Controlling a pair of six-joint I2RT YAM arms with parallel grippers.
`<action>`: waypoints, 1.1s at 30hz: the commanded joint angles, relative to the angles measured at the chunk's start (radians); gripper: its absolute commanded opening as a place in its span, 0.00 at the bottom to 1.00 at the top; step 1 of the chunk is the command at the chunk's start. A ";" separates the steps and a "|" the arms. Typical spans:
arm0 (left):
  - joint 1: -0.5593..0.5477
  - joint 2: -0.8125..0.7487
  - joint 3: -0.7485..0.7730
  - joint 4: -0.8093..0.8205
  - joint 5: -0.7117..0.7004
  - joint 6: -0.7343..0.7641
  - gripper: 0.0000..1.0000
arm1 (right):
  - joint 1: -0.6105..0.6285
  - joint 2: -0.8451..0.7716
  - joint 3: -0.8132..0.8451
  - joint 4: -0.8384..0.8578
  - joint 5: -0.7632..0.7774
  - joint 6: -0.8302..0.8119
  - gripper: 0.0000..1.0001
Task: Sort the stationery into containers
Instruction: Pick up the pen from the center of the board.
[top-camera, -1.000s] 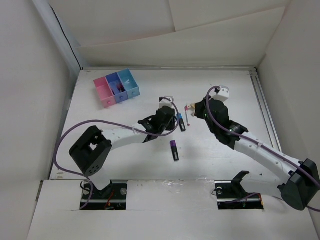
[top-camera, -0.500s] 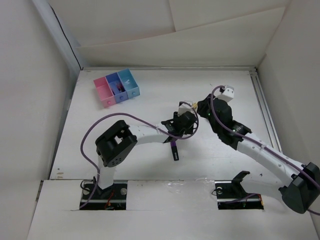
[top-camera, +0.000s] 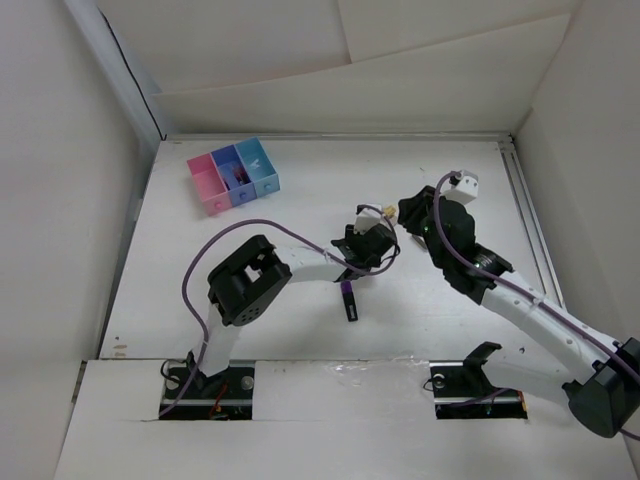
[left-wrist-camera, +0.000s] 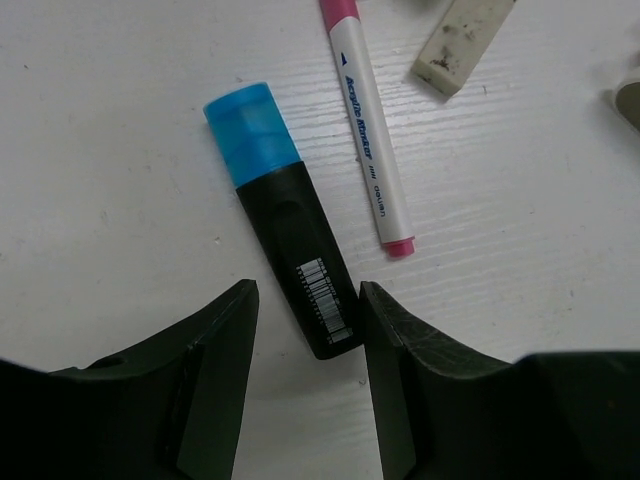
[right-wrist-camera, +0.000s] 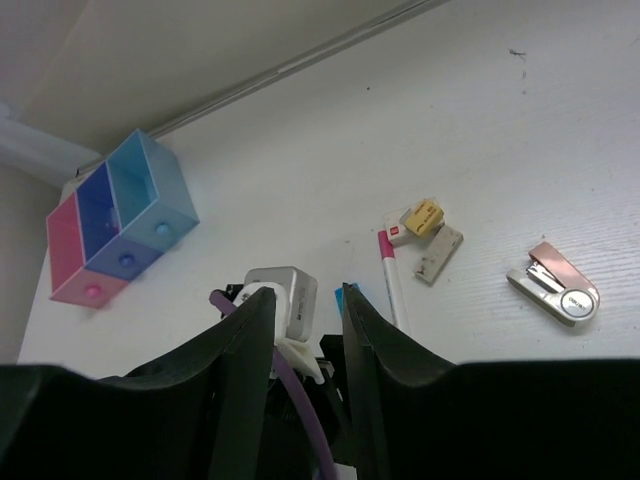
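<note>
Catches the left gripper (left-wrist-camera: 305, 295) low over the blue-capped marker (left-wrist-camera: 285, 265) at mid-frame of the left wrist view, jaws parted and straddling the dark barrel end, not yet closed on it. Marks a change from a second ago, with that arm then left of the marker in the overhead view and now swung right, over it. Places the pink pen (left-wrist-camera: 367, 130) just right of the marker, flat on the table (left-wrist-camera: 120, 150), with a grubby eraser (left-wrist-camera: 465, 45) at the upper right edge. Shows the right gripper (right-wrist-camera: 305, 300) backed off a little right of centre in the overhead view, raised and parted with nothing between the fingers (shut beside the pen a second ago, so apparently finished with it for now). Leaves the purple-ended marker (top-camera: 349, 300) alone below centre, untouched. Sets the containers (top-camera: 232, 175) well apart at the upper left, pink, purple-blue and light blue in a row, something dark in the middle bin, too small to name. Reads as the start of a pick: marker lined up, grip and carry to a bin to follow, pen and second marker after. Also in the right wrist view: a small yellow piece (right-wrist-camera: 422, 215) and a stapler right of the pen.
</note>
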 joint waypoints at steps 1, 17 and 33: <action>0.000 0.023 0.034 -0.016 -0.022 -0.009 0.41 | -0.010 -0.020 -0.002 0.012 -0.015 0.009 0.39; 0.000 0.034 0.010 -0.050 -0.097 -0.020 0.06 | -0.010 -0.011 -0.002 0.012 -0.055 0.009 0.39; 0.039 -0.205 -0.159 0.027 -0.109 -0.030 0.00 | -0.010 -0.020 -0.002 0.012 -0.064 0.009 0.39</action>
